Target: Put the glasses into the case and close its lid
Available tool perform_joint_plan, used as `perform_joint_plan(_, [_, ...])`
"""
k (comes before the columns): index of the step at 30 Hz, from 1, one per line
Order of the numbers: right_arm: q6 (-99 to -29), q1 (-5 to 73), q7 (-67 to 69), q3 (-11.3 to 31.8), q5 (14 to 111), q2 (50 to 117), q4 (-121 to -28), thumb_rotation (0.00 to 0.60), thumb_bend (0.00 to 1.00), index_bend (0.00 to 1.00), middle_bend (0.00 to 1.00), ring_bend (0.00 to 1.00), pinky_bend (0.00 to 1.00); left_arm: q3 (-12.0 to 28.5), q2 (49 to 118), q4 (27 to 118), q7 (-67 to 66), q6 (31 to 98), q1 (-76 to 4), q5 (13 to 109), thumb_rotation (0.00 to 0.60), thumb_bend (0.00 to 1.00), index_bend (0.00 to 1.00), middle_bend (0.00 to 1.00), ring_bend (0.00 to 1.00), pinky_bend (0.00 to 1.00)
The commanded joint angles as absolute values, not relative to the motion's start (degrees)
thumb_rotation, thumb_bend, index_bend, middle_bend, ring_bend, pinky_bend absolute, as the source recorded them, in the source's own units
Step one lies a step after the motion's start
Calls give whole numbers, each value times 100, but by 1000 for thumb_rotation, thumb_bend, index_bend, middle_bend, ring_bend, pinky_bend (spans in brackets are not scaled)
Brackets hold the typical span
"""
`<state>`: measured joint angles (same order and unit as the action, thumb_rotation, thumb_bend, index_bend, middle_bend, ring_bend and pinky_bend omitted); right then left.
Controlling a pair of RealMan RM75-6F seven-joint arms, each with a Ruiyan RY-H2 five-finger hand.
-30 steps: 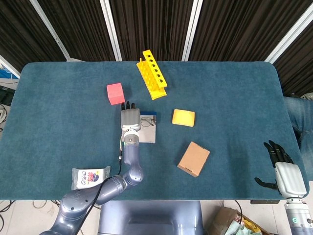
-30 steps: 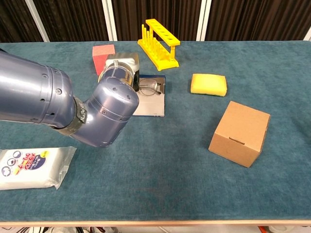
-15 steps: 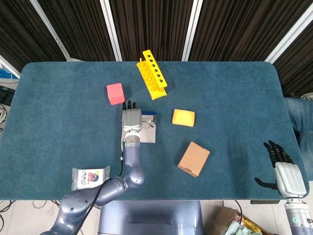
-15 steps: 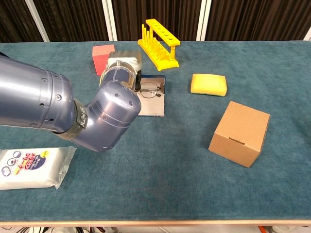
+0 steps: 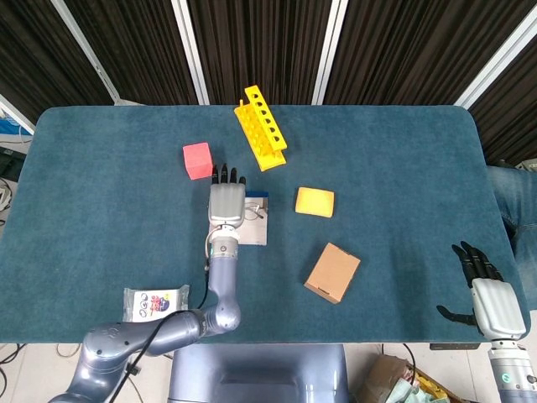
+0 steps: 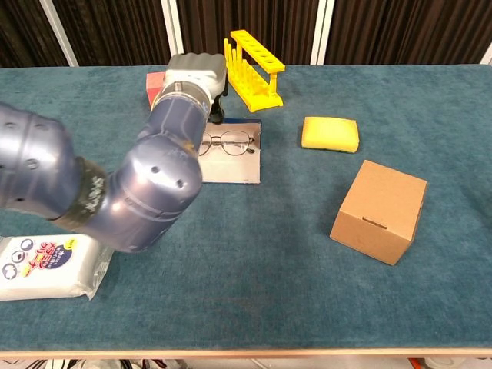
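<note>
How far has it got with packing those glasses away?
The glasses already lie in the open case, so the first part looks done. The lid is not yet closed. The left hand hovers at the case's left end, with its fingers spread and holding nothing. The right hand hangs open off the table's corner. Closing the lid is what remains.

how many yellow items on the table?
2. The yellow rack stands at the far middle; the yellow sponge lies right of the glasses. The left arm might hide others.
</note>
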<state>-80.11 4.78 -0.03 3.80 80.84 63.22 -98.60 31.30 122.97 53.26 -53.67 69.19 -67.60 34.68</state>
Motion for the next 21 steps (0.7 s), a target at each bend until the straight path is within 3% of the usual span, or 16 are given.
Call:
perform_joint_plan(1, [-7999, 480, -4, 376, 8078, 6318, -9865, 600, 0, 0, 0, 0, 176, 2484, 11566, 7092, -5185, 7070, -5808, 3634, 600, 427, 151, 276, 186, 422])
perform_joint_plan(3, [-7990, 481, -5, 371, 8078, 6315, -9873, 600, 0, 0, 0, 0, 176, 2254, 11212, 7768, -5053, 7021, -5472, 3645, 600, 450, 116, 444, 370, 554])
perform_joint_plan(6, [-7990, 481, -11, 370, 8079, 6314, -9878, 600, 0, 0, 0, 0, 176, 2082, 10888, 8320, -4734, 6880, -5170, 3684, 600, 508, 39, 780, 716, 740])
perform_joint_plan(8, [-7980, 483, -14, 372, 8062, 6314, -9883, 600, 0, 0, 0, 0, 176, 1987, 10745, 8525, -4505, 6732, -5025, 3696, 600, 526, 7, 869, 807, 804])
perform_joint_plan(12, [-7956, 491, -19, 380, 8030, 6312, -9892, 600, 0, 0, 0, 0, 176, 1816, 10537, 8779, -4234, 6373, -4875, 3586, 600, 531, 0, 927, 867, 862])
perform_joint_plan(21, [-7909, 502, -6, 381, 7988, 6292, -9912, 600, 0, 0, 0, 0, 176, 1698, 10607, 8600, -4166, 6295, -4890, 3368, 600, 539, 0, 949, 889, 884])
